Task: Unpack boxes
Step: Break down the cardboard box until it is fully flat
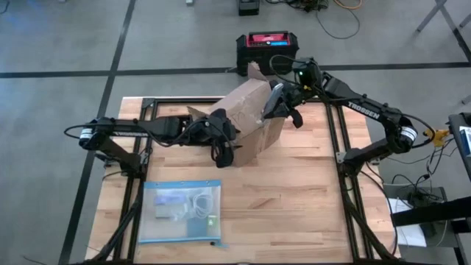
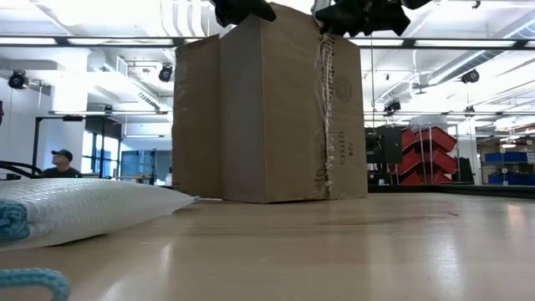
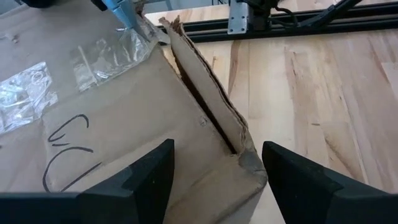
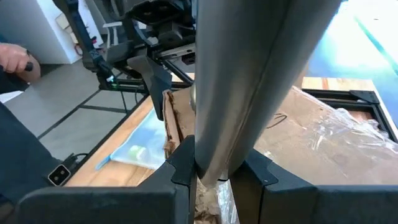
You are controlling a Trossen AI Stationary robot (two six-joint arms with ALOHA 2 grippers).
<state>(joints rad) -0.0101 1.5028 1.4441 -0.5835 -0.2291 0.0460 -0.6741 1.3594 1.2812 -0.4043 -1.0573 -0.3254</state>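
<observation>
Cardboard box (image 1: 250,118) between hands — plastic bag (image 1: 181,211) well apart.

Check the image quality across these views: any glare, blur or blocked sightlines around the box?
High view: even light, all sharp. Low view: bright ceiling lights behind, the cardboard box dim, the plastic bag blurred up close. Left wrist view: tape on the box glints, the left gripper frames a corner, fingers apart. Right wrist view: a blurred grey tool clamped in the right gripper blocks the middle.
</observation>
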